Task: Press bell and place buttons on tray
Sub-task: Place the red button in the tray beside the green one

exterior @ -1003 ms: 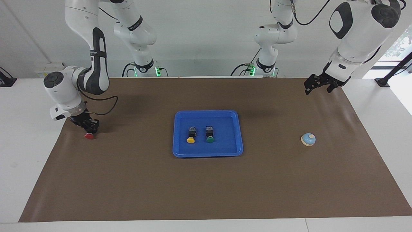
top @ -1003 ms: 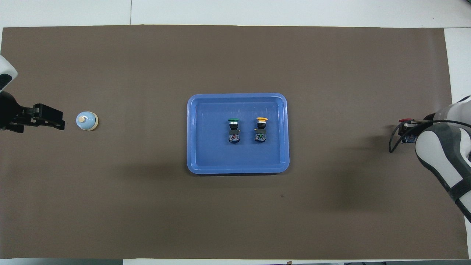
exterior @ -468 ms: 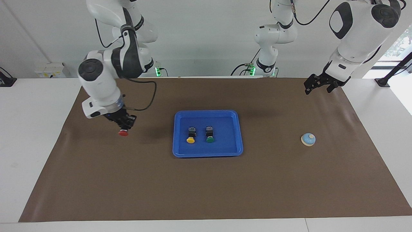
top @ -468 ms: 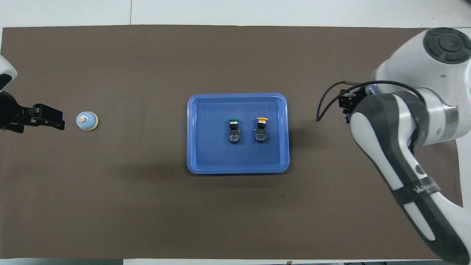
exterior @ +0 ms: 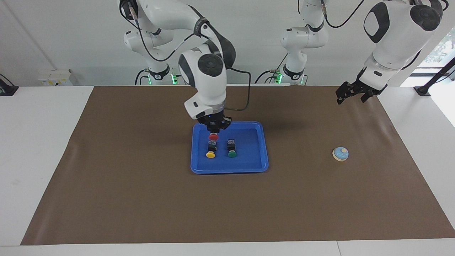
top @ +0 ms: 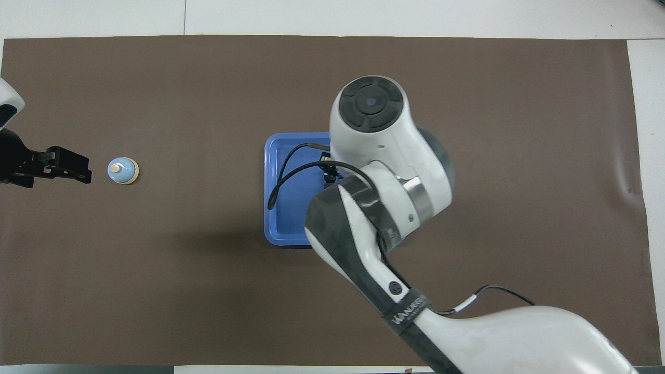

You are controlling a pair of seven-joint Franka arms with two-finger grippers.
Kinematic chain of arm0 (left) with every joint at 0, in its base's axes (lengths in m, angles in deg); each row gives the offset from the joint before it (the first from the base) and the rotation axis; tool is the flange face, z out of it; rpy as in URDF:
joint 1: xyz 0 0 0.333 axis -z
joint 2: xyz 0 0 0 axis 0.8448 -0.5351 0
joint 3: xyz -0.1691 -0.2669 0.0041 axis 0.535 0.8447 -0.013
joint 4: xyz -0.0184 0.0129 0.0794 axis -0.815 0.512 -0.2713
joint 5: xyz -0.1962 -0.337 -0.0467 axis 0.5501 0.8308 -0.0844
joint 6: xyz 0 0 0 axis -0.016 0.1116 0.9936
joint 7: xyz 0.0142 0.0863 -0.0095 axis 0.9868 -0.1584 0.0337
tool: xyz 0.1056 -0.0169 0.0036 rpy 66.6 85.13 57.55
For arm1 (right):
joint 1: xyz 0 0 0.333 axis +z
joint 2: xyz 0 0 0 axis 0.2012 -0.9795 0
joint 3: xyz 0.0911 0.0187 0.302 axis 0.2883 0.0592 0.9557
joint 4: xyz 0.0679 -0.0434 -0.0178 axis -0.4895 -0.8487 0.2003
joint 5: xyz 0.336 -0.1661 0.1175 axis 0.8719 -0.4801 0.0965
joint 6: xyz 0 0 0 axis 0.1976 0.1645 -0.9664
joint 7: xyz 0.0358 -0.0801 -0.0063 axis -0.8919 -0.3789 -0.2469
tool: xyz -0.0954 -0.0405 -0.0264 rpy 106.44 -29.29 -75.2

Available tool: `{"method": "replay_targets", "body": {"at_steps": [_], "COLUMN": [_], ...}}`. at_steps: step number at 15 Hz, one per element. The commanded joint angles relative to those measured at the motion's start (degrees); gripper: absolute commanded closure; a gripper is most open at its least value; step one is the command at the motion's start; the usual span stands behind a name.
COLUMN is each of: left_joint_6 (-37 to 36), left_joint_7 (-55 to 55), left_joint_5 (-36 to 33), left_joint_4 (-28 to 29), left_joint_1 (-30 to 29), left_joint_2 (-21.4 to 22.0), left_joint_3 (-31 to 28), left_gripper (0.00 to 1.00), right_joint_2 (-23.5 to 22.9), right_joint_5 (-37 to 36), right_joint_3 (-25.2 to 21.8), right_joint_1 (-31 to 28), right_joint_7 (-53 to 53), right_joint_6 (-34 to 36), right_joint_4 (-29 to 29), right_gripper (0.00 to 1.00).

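Over the middle of the tray (exterior: 265,149), the right end effector (exterior: 214,128) hangs with the red button (exterior: 213,137) pinched in it, cap pointing away from the robots. Yellow button (exterior: 210,149) and green button (exterior: 231,148) already lie side by side in the tray, the yellow one just below the red as the facing view shows it. To finish well, the red button should probably come down onto bare tray floor beside the green one, toward the left arm's end, not on top of it, and be let go only once low. How high it hangs above the tray floor is hard to judge, since from overhead the arm hides it. The bell (exterior: 340,154) sits on the worktop toward the left arm's end, well apart from the tray. The left end effector (exterior: 350,94) waits over the worktop's edge there, fingers spread, holding nothing.
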Motion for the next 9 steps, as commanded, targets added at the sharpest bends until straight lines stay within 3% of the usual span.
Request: {"method": "replay_targets", "body": {"at_steps": [1, 9], "left_joint_6": [-0.75, -0.75], "left_joint_7": [-0.34, -0.34], "left_joint_5": [0.37, 0.28], "left_joint_4": [-0.23, -0.14], "left_joint_1": [0.06, 0.14], "left_joint_2": [0.56, 0.56], "left_joint_3": [-0.21, -0.21], "left_gripper": [0.0, 0.0], "right_joint_2": [-6.46, -8.32], "right_joint_5": [0.59, -0.28], "right_joint_3": [-0.61, -0.7], "right_joint_1": [4.82, 6.33], "right_joint_7": [2.29, 3.09], "right_joint_6": [-3.59, -17.15], "right_joint_4": [4.47, -2.04], "right_gripper": [1.0, 1.0]}}
